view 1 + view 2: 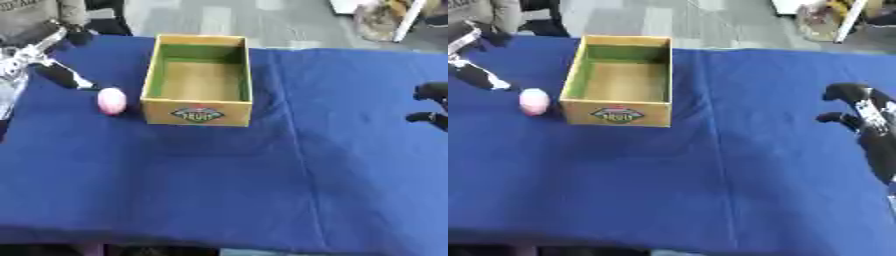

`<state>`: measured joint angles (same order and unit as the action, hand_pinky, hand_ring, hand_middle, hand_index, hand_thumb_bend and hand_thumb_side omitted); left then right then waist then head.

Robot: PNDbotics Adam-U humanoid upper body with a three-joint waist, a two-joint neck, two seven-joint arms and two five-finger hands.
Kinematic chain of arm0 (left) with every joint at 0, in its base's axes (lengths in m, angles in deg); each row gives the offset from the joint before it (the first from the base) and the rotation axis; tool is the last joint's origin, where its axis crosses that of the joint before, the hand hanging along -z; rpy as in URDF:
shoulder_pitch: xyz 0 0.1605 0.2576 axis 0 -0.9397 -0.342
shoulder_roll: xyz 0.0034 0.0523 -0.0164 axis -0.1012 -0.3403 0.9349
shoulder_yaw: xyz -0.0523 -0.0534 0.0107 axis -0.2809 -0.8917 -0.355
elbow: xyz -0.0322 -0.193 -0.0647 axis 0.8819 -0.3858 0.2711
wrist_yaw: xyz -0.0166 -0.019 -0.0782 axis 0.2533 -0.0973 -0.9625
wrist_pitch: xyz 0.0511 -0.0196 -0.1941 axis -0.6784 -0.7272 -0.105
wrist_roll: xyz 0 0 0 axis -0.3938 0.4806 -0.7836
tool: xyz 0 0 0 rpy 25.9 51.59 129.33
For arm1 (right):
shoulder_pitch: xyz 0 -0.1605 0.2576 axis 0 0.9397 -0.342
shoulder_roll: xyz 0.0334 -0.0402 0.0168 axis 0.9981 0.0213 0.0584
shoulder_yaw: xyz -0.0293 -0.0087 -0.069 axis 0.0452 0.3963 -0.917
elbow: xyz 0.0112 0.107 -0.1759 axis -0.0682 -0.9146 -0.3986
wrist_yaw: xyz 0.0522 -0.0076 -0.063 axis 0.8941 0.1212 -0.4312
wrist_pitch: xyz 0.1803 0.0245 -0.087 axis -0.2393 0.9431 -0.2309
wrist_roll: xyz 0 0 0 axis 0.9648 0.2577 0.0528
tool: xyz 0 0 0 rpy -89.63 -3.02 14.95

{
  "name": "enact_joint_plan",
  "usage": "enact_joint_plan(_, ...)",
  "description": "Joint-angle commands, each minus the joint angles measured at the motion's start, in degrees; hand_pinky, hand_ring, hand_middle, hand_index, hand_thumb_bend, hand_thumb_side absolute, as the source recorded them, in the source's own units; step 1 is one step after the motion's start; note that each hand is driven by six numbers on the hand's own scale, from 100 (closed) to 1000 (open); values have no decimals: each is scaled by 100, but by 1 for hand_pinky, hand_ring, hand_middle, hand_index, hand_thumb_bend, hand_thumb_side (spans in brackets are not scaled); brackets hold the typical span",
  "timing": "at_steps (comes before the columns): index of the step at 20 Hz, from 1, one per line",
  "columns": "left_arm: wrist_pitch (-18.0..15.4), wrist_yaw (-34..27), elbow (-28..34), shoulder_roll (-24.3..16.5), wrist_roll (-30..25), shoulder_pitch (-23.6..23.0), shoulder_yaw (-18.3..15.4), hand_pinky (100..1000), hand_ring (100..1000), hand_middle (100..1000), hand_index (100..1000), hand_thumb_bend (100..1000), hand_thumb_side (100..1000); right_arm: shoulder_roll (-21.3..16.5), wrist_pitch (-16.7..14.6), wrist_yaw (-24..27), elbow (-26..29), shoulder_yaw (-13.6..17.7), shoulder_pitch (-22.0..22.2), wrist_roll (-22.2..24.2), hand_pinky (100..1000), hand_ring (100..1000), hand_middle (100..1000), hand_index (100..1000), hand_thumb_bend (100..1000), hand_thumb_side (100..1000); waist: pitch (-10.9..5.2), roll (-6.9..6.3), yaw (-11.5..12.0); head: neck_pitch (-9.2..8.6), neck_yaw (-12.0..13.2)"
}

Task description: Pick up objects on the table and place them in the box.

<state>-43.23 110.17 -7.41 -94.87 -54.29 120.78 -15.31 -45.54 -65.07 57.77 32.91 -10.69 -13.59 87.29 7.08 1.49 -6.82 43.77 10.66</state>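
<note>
Small pink egg-shaped object (111, 100) on blue tablecloth (262, 175), just beside left wall of open yellow cardboard box (198, 80) with green inner walls and tan floor, nothing visible inside. Left hand (61, 75) at upper left, black-and-white finger pointing down toward pink object, tip near it, apart; fingers seem extended, holding nothing. Pink object just below and right of that hand. Right hand (859, 112) at right edge, well apart from box, dark fingers curled inward, holding nothing. Box far to its left.
</note>
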Motion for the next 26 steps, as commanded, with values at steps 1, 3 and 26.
enact_joint_plan(1,-96,235,-159,-50,-97,163,42,701,748,652,824,767,151,-83,-10,-11,45,16,-59,11,648,944,657,766,100,649,-84,-19,-17,35,30)
enact_joint_plan(3,-142,331,-265,9,-160,183,69,699,746,652,824,770,155,-76,-9,-12,43,13,-61,14,648,944,657,766,100,649,-81,-22,-22,35,33)
enact_joint_plan(26,-11,669,-878,469,659,147,123,509,459,452,616,300,170,-39,-8,-36,29,6,-70,30,648,945,657,764,100,658,-39,-16,-99,35,42)
